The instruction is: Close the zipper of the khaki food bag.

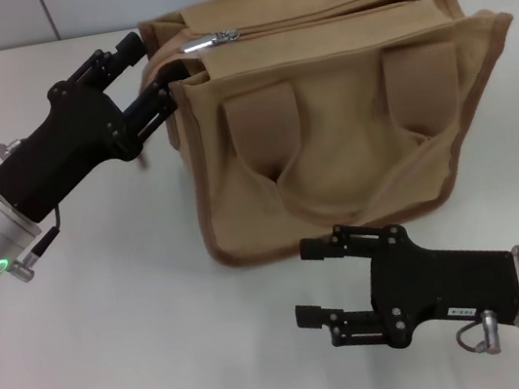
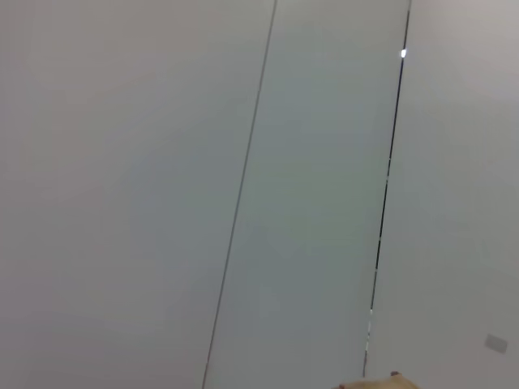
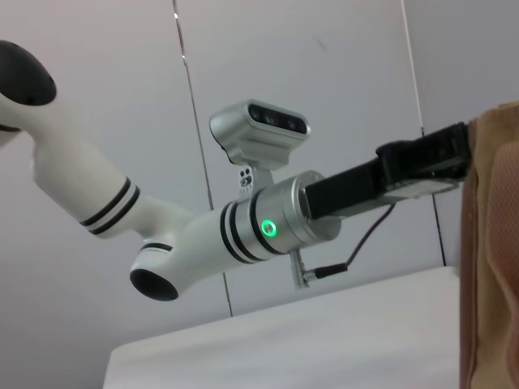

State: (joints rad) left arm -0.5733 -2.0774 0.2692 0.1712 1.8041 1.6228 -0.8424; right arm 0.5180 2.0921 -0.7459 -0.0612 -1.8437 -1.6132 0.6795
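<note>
The khaki food bag [image 1: 329, 134] stands upright on the white table [image 1: 117, 355] in the head view. Its zipper [image 1: 310, 17] runs along the top, and the small silver pull [image 1: 210, 39] sits near the bag's left end. The top panels gape apart right of the pull. My left gripper [image 1: 153, 68] is at the bag's left end, with its fingers wide apart on either side of that end. My right gripper [image 1: 315, 282] is open and empty, low over the table in front of the bag. The bag's edge also shows in the right wrist view [image 3: 491, 243].
The right wrist view shows my left arm [image 3: 243, 227] and its wrist camera [image 3: 259, 130] against a grey panelled wall. The left wrist view shows mostly wall [image 2: 243, 194], with a sliver of tan at the bottom edge.
</note>
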